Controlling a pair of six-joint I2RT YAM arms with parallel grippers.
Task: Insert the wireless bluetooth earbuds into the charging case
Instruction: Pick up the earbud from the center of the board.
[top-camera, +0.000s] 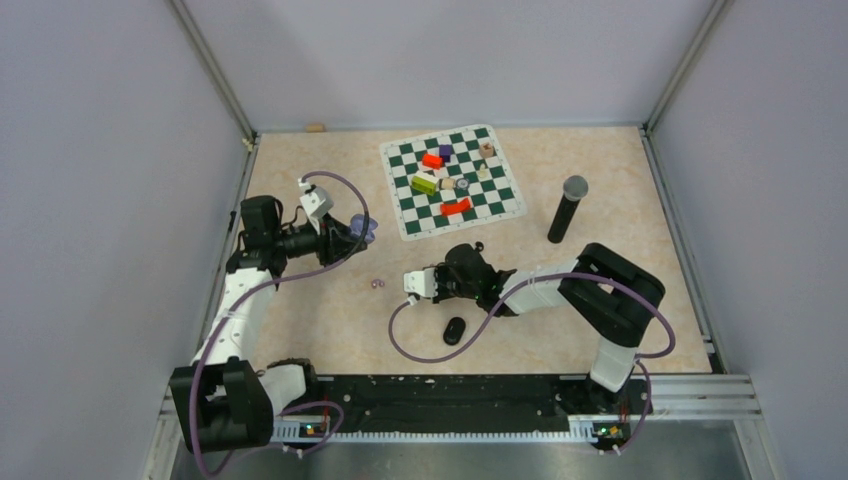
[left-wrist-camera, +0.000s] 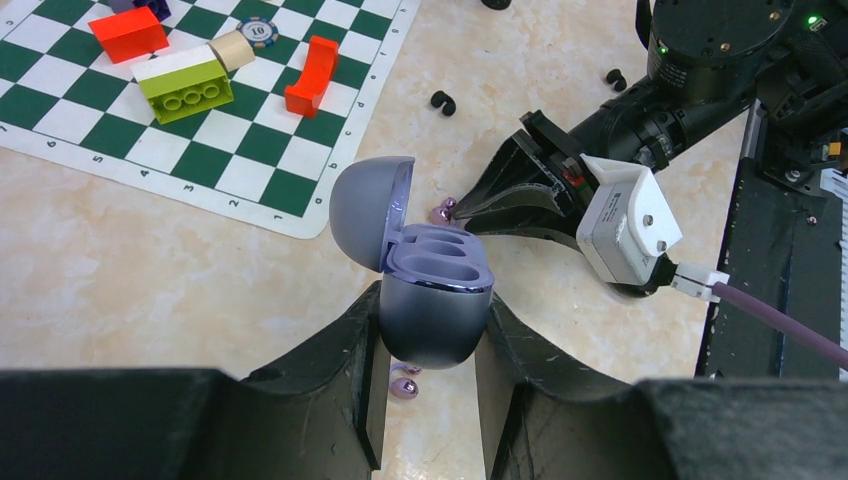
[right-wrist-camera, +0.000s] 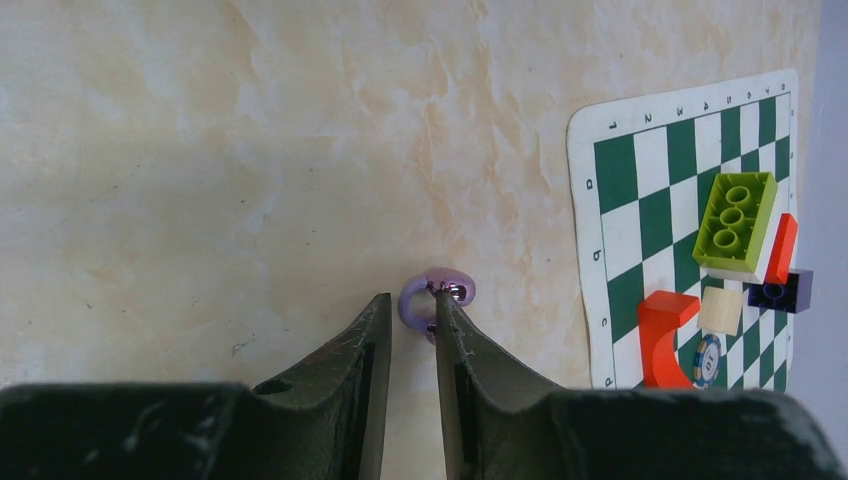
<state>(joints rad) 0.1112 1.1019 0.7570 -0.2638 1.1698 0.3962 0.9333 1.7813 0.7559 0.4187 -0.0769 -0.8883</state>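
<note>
My left gripper (left-wrist-camera: 432, 345) is shut on the open pale purple charging case (left-wrist-camera: 435, 300) and holds it above the table, both sockets empty; the case also shows in the top view (top-camera: 362, 230). One purple earbud (left-wrist-camera: 405, 385) lies on the table under the case. My right gripper (right-wrist-camera: 410, 305) is narrowly open, with its fingertips at the other purple earbud (right-wrist-camera: 440, 293), which lies against the right finger's tip on the table. Only one purple bud lies just left of the right gripper (top-camera: 392, 285). Two black earbuds (left-wrist-camera: 442, 101) (left-wrist-camera: 615, 78) lie apart on the table.
A chessboard mat (top-camera: 452, 180) with coloured blocks lies at the back. A black microphone (top-camera: 565, 210) stands to its right. A black oval case (top-camera: 455, 330) lies near the right arm. The arms' purple cables loop over the table.
</note>
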